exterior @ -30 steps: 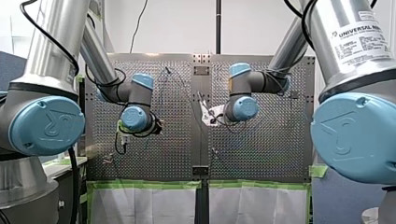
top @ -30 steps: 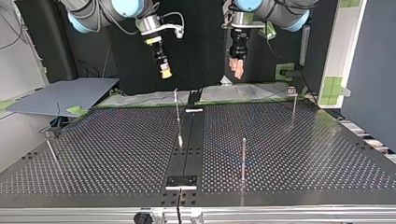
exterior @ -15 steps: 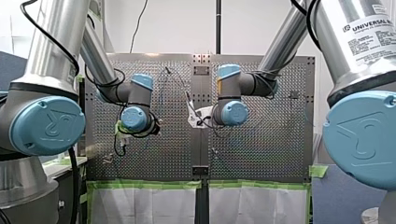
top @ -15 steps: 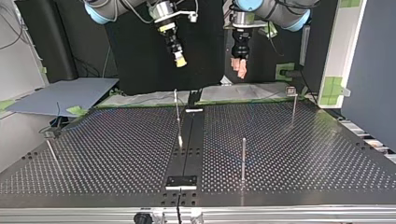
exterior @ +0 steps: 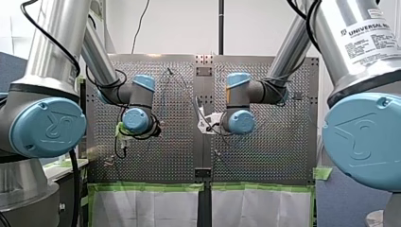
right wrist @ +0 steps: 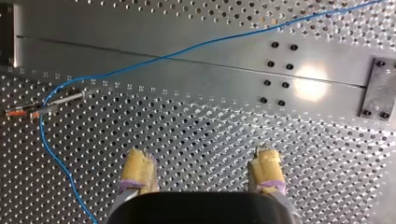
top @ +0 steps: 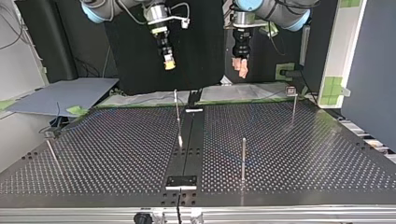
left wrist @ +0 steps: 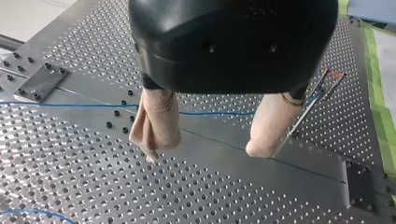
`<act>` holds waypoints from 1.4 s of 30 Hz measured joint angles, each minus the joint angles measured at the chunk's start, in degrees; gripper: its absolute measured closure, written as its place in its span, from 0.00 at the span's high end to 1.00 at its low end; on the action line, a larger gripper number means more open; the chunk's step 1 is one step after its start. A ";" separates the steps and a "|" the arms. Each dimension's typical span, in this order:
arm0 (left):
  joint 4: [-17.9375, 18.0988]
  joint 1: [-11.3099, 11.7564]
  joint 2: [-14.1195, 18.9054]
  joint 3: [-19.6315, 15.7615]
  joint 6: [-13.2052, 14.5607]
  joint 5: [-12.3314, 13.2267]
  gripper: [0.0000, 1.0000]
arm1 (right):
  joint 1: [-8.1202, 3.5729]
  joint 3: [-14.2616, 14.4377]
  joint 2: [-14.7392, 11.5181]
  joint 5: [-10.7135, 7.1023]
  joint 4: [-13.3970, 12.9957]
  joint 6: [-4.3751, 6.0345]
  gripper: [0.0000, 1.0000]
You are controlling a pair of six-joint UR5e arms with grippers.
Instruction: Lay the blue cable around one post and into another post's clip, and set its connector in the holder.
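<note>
Clearly, my left tool (left wrist: 205, 154) and right tool (right wrist: 203, 153) gape empty; label (exterior: 366, 40) reads "UNIVERSAL".

A robotics lab: two Universal Robots arms (exterior: 52, 56) flank a perforated metal bench (top: 303, 140) edged with green tape (exterior: 151, 187) and studded with thin posts (top: 243, 158).
</note>
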 joint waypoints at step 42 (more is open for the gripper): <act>-0.07 0.13 -0.02 0.00 -0.36 -0.35 1.00 | 1.17 -2.14 7.07 -0.39 0.04 -3.61 1.00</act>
